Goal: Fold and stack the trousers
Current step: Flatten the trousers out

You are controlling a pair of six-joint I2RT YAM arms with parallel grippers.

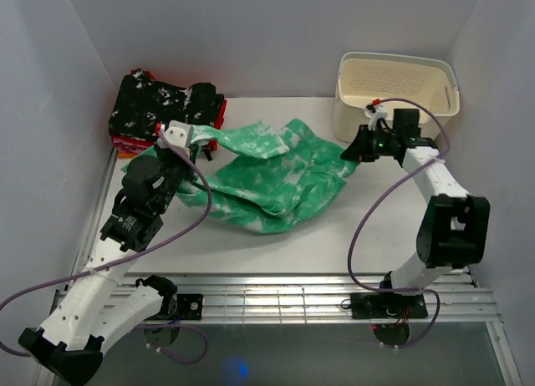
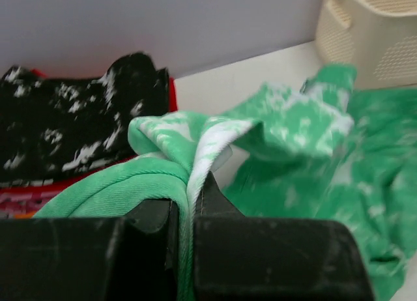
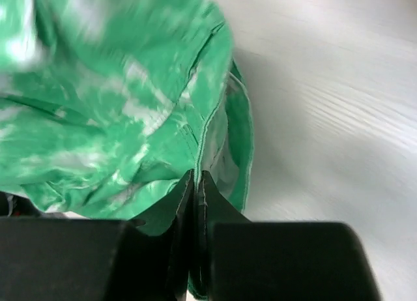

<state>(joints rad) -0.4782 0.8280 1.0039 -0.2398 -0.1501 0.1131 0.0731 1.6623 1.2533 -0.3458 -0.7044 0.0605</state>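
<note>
The green trousers (image 1: 276, 181) hang from both grippers over the white table (image 1: 368, 227), soft and blotchy. The left gripper (image 2: 192, 191) pinches one edge tight, and the right gripper (image 3: 196, 184) is clamped on the other side. I think this is the spreading step. Next, pull the cloth flat. Folded clothes (image 1: 167, 106) sit behind.

Blk speckled garment (image 1: 167, 102) atop red/orange clothes (image 1: 125, 141); cream basket (image 1: 397, 81) back-R.
</note>
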